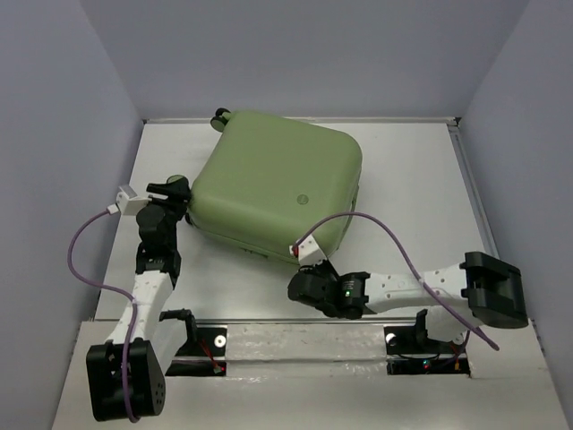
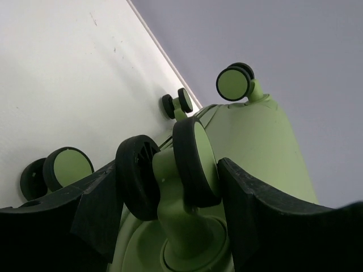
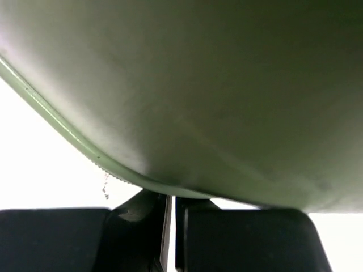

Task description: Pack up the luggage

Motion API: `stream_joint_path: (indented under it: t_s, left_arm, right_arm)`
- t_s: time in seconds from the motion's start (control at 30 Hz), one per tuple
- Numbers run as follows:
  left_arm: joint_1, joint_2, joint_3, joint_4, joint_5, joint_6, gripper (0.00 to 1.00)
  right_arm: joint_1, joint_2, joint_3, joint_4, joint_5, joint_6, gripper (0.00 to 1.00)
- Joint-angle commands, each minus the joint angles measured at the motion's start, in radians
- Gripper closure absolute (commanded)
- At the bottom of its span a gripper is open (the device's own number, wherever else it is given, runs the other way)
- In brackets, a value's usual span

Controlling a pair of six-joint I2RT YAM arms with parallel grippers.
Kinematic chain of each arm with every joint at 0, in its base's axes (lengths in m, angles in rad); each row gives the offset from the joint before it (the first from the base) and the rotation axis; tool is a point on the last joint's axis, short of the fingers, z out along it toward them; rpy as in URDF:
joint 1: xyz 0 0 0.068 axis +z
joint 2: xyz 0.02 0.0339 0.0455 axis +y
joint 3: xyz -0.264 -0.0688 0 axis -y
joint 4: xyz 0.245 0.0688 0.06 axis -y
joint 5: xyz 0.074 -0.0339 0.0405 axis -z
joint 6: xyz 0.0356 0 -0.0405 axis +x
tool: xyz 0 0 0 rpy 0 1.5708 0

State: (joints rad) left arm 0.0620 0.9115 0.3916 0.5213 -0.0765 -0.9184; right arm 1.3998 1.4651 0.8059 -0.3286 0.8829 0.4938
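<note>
The luggage (image 1: 269,179) is a light olive-green hard-shell suitcase lying flat and closed on the white table, with a small round logo (image 1: 303,200) on top. My left gripper (image 1: 179,193) is at its left corner. In the left wrist view the gripper (image 2: 170,175) has its black fingers on either side of a double caster wheel (image 2: 193,161), pressed against it. My right gripper (image 1: 309,267) is at the near right corner. In the right wrist view it (image 3: 172,198) sits just under the shell's rim (image 3: 85,147), with the jaws together but for a thin slit.
Other suitcase wheels show in the left wrist view (image 2: 233,83) (image 2: 177,103) (image 2: 62,170), and one shows at the back corner (image 1: 220,116). Purple cables (image 1: 85,260) (image 1: 403,251) loop off both arms. Grey walls enclose the table (image 1: 412,179) on three sides.
</note>
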Motion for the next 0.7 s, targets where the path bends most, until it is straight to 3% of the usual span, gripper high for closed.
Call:
stream_joint_path:
  t_s: [0.0, 0.1, 0.2, 0.23, 0.37, 0.4, 0.47, 0.6, 0.67]
  left_arm:
    - [-0.136, -0.06, -0.077, -0.052, 0.294, 0.081, 0.94]
    - [-0.172, -0.077, -0.094, -0.05, 0.281, 0.079, 0.94]
    - [-0.217, -0.083, -0.099, -0.041, 0.264, 0.069, 0.94]
    - [-0.229, -0.083, -0.097, -0.04, 0.253, 0.066, 0.94]
    - [-0.313, -0.076, -0.086, -0.014, 0.21, 0.04, 0.94]
    - [-0.345, -0.076, -0.086, -0.009, 0.195, 0.032, 0.94]
    - [-0.37, -0.08, -0.088, -0.003, 0.187, 0.021, 0.94]
    - [-0.389, -0.137, -0.115, -0.017, 0.19, 0.021, 0.94]
    - [-0.395, -0.151, -0.134, -0.021, 0.185, 0.024, 0.94]
  right_arm:
    - [-0.138, -0.101, 0.029, 0.347, -0.223, -0.087, 0.93]
    - [-0.303, -0.248, -0.036, 0.465, -0.407, -0.13, 0.93]
    - [-0.335, -0.302, -0.037, 0.471, -0.453, -0.165, 0.93]
    - [-0.335, -0.305, -0.042, 0.474, -0.551, -0.153, 0.93]
    - [-0.06, -0.171, -0.096, 0.628, -0.584, -0.008, 0.93]
    - [-0.03, -0.02, -0.049, 0.613, -0.561, 0.006, 0.93]
    - [-0.015, 0.066, 0.06, 0.513, -0.535, 0.003, 0.93]
    - [-0.129, -0.111, 0.038, 0.508, -0.53, -0.087, 0.93]
    - [-0.324, -0.276, -0.003, 0.481, -0.619, -0.101, 0.93]
